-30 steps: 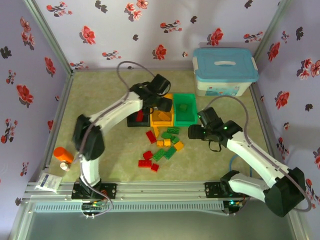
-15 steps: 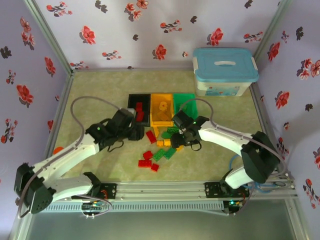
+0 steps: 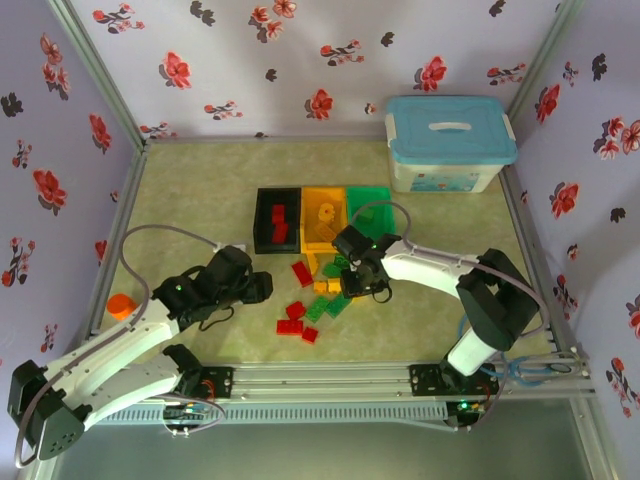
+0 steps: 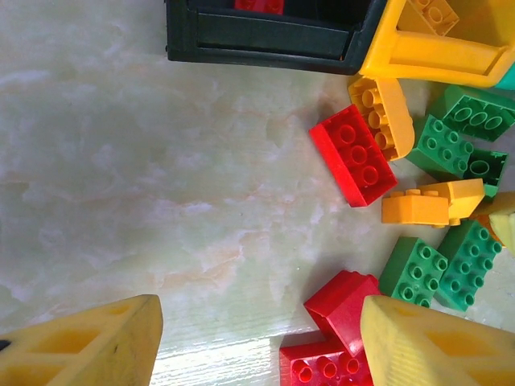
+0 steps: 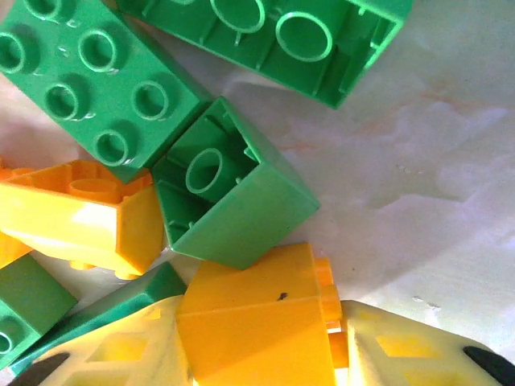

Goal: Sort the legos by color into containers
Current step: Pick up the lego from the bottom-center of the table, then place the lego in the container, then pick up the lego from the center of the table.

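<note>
The legos (image 3: 325, 292), red, green and yellow-orange, lie loose on the table in front of the black bin (image 3: 259, 222), yellow bin (image 3: 323, 245) and green bin (image 3: 385, 205). My right gripper (image 3: 360, 276) is down in the pile. In the right wrist view it (image 5: 257, 354) is shut on a yellow-orange lego (image 5: 249, 322), and a tilted green lego (image 5: 241, 209) leans on that lego. My left gripper (image 3: 258, 288) hangs left of the pile, open (image 4: 257, 346) over bare table. Two red legos (image 4: 342, 301) lie at the pile's edge.
A large white box with a light-blue lid (image 3: 450, 140) stands at the back right. An orange cylinder (image 3: 122, 305) sits at the left edge. Flowered walls close in three sides. Bare table lies left of the pile and behind the bins.
My left arm has pulled back from over the bins to the table left of the pile. My right gripper has moved into the pile and closed on a yellow-orange lego.
</note>
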Robot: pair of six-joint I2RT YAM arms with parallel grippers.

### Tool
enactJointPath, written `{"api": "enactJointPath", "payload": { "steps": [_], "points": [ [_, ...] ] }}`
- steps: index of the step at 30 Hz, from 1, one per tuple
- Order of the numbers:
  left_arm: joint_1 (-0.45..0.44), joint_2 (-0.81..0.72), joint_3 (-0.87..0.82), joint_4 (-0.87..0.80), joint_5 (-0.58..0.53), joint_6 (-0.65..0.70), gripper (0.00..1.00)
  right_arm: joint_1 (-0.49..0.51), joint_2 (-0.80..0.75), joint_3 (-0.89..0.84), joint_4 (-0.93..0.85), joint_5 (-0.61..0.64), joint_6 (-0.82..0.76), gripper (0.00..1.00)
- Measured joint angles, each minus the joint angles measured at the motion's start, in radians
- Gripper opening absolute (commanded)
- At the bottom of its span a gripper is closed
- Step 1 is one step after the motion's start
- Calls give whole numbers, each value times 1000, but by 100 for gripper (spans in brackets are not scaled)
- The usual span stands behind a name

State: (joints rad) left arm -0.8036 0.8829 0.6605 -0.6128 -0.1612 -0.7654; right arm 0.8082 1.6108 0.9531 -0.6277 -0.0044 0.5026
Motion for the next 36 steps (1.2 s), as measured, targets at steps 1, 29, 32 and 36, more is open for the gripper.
{"api": "enactJointPath", "payload": {
  "steps": [1, 29, 32, 36],
  "points": [
    [0, 3, 0, 0, -1, 0, 65, 2, -1, 1, -2, 5, 3, 38],
    [-422, 206, 7, 31, -198, -143, 64, -115, 516, 936, -279, 148, -185, 77],
    [-421, 241, 40, 38, -206, -135, 67, -114, 501, 969, -294, 151, -189, 79],
    [-398, 297, 109, 77, -188, -101, 68, -109, 410, 961, -314, 159, -188, 79]
  ]
}}
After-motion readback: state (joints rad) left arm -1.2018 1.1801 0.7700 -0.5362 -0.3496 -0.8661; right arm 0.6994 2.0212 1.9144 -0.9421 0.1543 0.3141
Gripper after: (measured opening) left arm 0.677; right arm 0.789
